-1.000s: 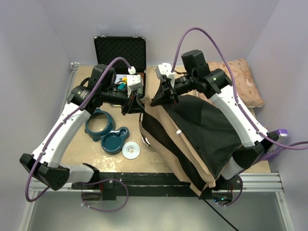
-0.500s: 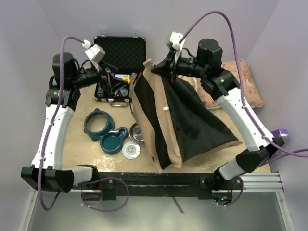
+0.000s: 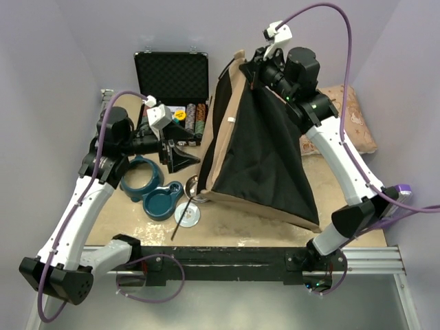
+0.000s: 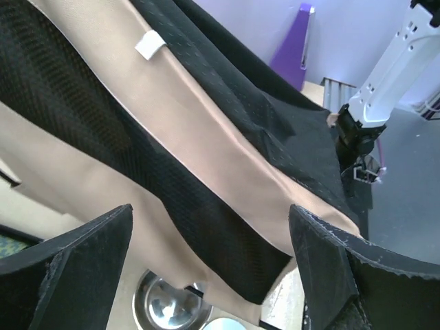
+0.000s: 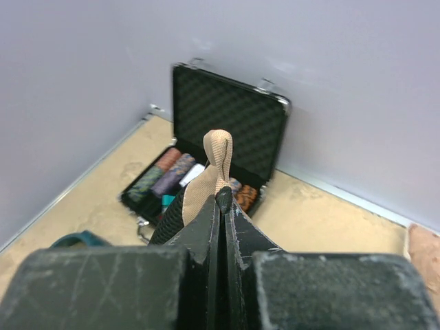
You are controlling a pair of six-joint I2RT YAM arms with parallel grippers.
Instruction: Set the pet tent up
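Pet tent (image 3: 265, 158) hanging from right jaws, left jaws spread

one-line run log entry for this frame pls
left gripper: open, empty, beside pet tent | right gripper: shut on pet tent top, holding it up

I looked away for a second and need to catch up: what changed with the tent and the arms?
The left gripper let go of the pet tent and now stands open beside its lower left edge. The right gripper, shut on the tent's peak, lifted it toward the far wall. The case, blue bowls and pillow stayed put.
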